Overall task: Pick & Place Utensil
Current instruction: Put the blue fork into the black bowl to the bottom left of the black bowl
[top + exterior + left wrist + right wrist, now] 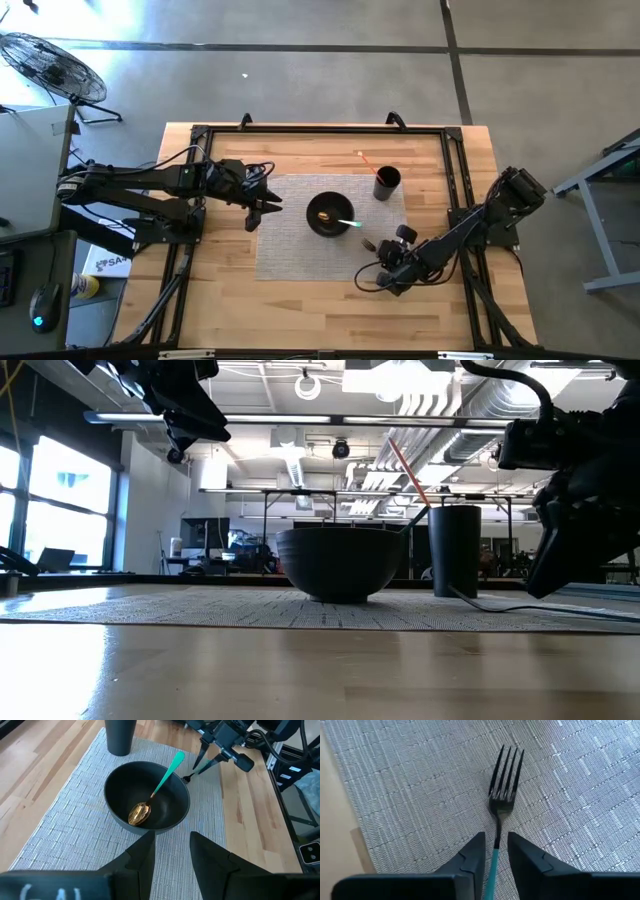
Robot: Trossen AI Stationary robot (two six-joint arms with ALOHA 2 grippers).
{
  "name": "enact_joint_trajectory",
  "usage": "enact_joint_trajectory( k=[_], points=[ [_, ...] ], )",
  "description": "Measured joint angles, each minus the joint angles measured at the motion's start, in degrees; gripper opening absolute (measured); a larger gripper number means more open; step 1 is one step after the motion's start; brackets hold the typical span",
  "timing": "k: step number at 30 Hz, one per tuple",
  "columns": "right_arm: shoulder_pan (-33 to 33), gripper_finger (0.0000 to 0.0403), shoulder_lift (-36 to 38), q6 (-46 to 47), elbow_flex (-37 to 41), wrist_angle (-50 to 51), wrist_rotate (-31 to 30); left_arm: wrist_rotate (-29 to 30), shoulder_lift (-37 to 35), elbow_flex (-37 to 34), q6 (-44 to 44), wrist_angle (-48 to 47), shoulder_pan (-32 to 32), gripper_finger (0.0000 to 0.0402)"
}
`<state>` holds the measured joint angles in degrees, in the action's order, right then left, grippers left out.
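A fork [502,795] with dark tines and a teal handle lies flat on the grey woven placemat [410,795], to the right of and nearer than the black bowl [328,214]. My right gripper [496,837] is low over the mat and narrowly open. One finger stands on each side of the fork's handle [495,857]; I see no touch. It also shows in the high view [383,257]. A gold spoon [150,802] with a teal handle lies in the bowl [147,795], its handle leaning on the rim. My left gripper [172,845] hovers open to the left of the bowl.
A dark cup [387,183] holding a thin red stick stands on the mat's far right corner, beyond the bowl; it also shows in the low view [455,550]. Bare wood lies around the mat [290,250]. A black frame rail [320,130] borders the table.
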<state>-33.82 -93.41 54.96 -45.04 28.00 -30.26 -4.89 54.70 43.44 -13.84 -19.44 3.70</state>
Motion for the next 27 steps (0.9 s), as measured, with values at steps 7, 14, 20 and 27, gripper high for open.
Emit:
enact_joint_trajectory(
  k=[7, 14, 20, 27],
  points=[
    [1.01, 0.0076, 0.00, 0.40, 4.24, -6.60, 1.30, -0.02, 0.00, 0.00, 0.00, 0.00, 0.00, 0.0120],
    [1.09, 0.0069, 0.29, 3.00, 9.01, -13.34, -0.01, -0.02, 0.00, -0.01, 0.01, 0.00, 0.02, 0.0120],
    [1.13, 0.0038, 0.20, 0.87, 9.21, -13.69, 0.11, -0.02, 0.00, -0.02, 0.00, 0.00, 0.00, 0.0120],
    [1.22, 0.0010, 1.51, -2.10, 7.68, -11.50, 1.25, -0.02, 0.00, -0.02, 0.01, 0.00, 0.02, 0.0120]
  ],
)
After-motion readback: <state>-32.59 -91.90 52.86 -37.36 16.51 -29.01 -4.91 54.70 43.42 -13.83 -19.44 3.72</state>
